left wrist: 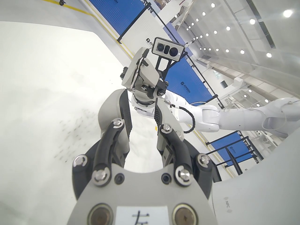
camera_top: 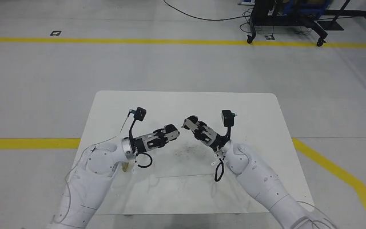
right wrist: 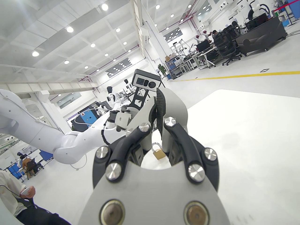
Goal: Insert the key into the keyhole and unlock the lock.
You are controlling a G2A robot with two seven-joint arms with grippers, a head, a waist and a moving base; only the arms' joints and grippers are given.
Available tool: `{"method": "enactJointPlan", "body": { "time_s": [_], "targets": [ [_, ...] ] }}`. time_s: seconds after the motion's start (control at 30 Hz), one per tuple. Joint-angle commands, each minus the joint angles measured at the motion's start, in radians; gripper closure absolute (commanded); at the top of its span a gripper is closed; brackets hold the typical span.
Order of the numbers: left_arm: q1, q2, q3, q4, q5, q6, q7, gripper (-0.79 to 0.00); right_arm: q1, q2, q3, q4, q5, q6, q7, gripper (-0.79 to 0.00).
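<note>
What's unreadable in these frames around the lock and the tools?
- padlock, top view: mostly hidden under the left arm; a brass sliver peeks out.
- keyhole, right wrist view: padlock too small and far, framed by the right tool.
- right tool, left wrist view: pads look shut; whether anything thin is pinched between them is too small to tell.

Left pincer [camera_top: 173, 131] facing right pincer [camera_top: 187, 122] above table [camera_top: 251, 114] middle, lock [right wrist: 159, 152] on table's left side
</note>
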Motion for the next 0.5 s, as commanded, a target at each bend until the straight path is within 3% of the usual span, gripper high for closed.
{"method": "enactJointPlan", "body": {
  "time_s": [0.0, 0.37, 0.47],
  "targets": [
    [0.001, 0.001, -0.003, -0.012, 0.095, -0.013, 0.039, -0.243, -0.002, -0.001, 0.004, 0.001, 0.002, -0.002, 0.003, 0.0],
    [0.037, 0.001, 0.021, -0.116, 0.592, -0.082, 0.297, -0.323, -0.001, -0.011, 0.013, 0.002, 0.04, -0.016, 0.046, 0.0],
    [0.052, -0.001, 0.025, -0.139, 0.691, -0.066, 0.373, -0.292, 0.0, -0.014, 0.014, 0.003, 0.048, -0.017, 0.057, 0.0]
  ]
}}
